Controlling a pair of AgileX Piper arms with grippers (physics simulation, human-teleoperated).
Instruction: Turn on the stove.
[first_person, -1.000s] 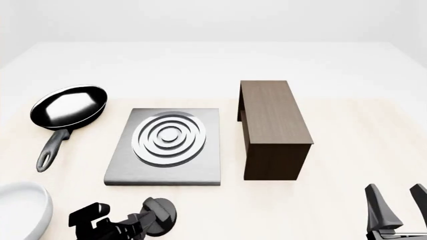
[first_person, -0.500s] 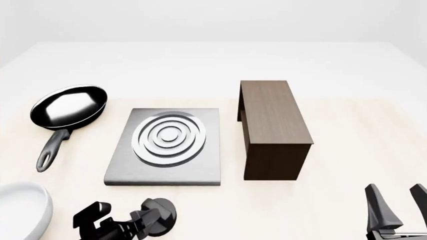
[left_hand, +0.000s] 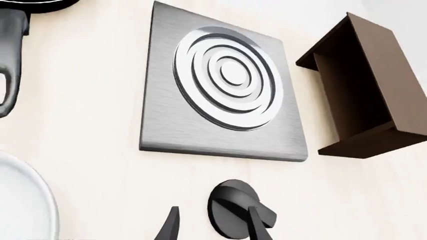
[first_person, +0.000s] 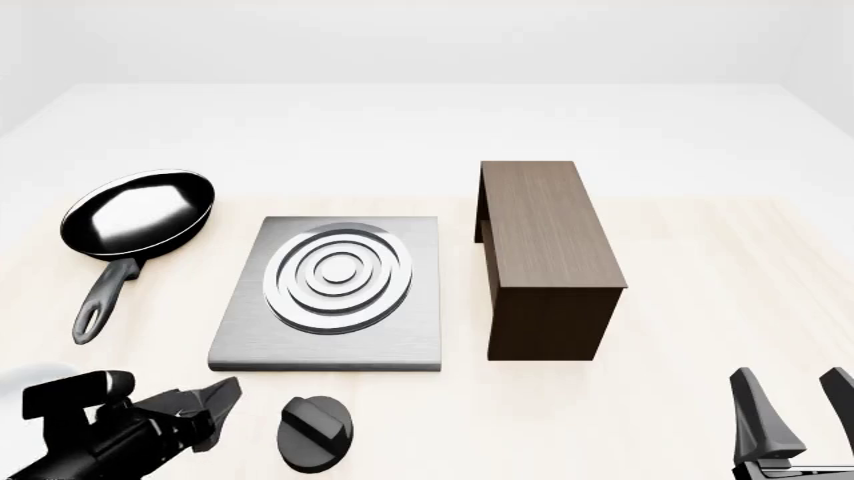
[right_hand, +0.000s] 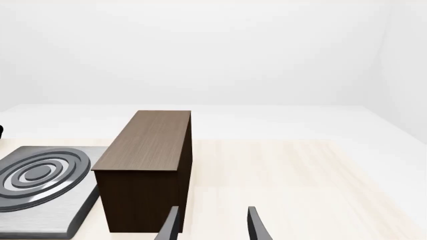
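The flat square grey metal stove slab with concentric silver rings lies on the pale wooden table near the middle of the front view. Its small round black knob with a raised bar sits on the table just beside the slab's near edge, at about 6 o'clock from the rings, not touching the slab.

The left gripper lies low at about 9 o'clock from the knob, near it but apart, its tips pointing toward the knob. In the left wrist view its two dark fingers stand spread with a gap between them, one tip overlapping the knob in the picture, and nothing sits pinched between them.

The right gripper rests at the table's near right corner, well apart from the stove, its fingers spread and empty.

A black frying pan with a long handle lies at 9 o'clock from the slab. A tall dark brown wooden box stands just beside the slab at 3 o'clock. The rim of a white bowl shows at the near left.
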